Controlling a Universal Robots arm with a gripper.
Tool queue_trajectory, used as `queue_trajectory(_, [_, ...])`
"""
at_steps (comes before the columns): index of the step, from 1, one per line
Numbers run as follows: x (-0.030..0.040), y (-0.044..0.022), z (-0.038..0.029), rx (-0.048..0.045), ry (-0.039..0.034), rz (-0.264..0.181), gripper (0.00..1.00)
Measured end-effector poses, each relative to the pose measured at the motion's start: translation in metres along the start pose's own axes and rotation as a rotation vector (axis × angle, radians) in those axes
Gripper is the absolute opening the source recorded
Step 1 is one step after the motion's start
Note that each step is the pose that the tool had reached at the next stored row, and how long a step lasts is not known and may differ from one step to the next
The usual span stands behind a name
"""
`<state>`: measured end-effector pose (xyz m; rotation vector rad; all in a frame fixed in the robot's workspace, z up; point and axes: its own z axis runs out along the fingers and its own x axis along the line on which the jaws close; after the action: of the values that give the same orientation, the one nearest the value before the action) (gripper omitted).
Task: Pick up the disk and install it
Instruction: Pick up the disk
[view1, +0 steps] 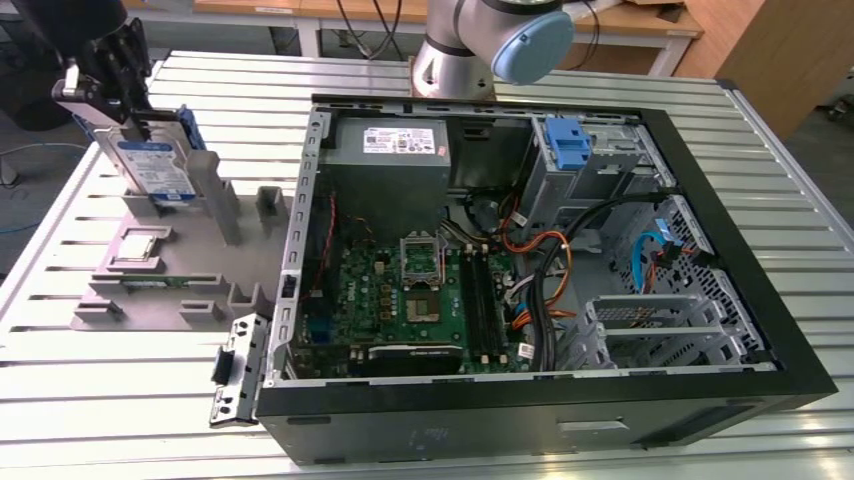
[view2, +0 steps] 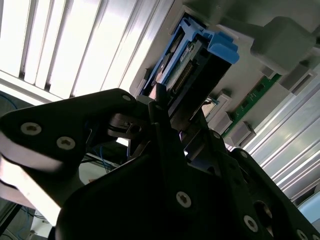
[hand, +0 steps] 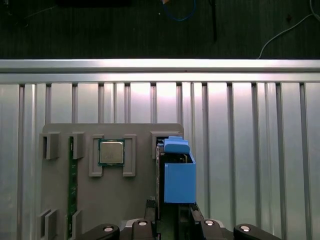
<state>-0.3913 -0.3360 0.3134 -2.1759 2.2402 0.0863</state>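
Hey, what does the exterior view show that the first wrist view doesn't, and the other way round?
The exterior view adds the open computer case with its motherboard and power supply, plus the arm's base. The first wrist view adds the dark floor past the table's edge. Shared: the disk upright at the grey fixture, the processor chip and the slatted table.

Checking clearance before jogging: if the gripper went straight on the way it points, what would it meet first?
Most likely the disk, standing on edge in the grey holder right under the gripper; whether they touch is unclear.
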Motion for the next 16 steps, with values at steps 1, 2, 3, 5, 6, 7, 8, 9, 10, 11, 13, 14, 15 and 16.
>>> queue_trajectory(1, [0.0000,0.0001,-0.0004,-0.0002,0.0001,0.000,0.35])
queue_trajectory(2, [-0.0001,0.0001,-0.0013,-0.0006,0.0003,0.000,0.35])
queue_trajectory(3, [-0.0001,0.0001,-0.0023,-0.0004,0.0002,0.000,0.35])
queue_trajectory(5, [-0.0002,0.0002,-0.0049,-0.0001,0.0001,0.000,0.35])
queue_trajectory(6, [-0.0003,0.0002,-0.0068,-0.0001,0.0001,0.000,0.35])
queue_trajectory(7, [-0.0005,0.0003,-0.0089,-0.0001,0.0001,0.000,0.35])
queue_trajectory(8, [-0.0006,0.0003,-0.0108,0.0000,0.0000,0.000,0.35])
queue_trajectory(9, [-0.0007,0.0004,-0.0127,0.0000,0.0000,0.000,0.35])
queue_trajectory(10, [-0.0008,0.0004,-0.0150,0.0000,0.0000,0.000,0.35])
queue_trajectory(11, [-0.0009,0.0005,-0.0176,-0.0001,0.0001,0.000,0.35])
queue_trajectory(13, [-0.0011,0.0006,-0.0224,0.0000,0.0000,0.000,0.35])
queue_trajectory(14, [-0.0013,0.0007,-0.0246,0.0000,0.0000,0.000,0.35])
queue_trajectory(15, [-0.0014,0.0008,-0.0270,0.0000,0.0000,0.000,0.35])
queue_trajectory(16, [-0.0015,0.0008,-0.0299,-0.0001,0.0001,0.000,0.35])
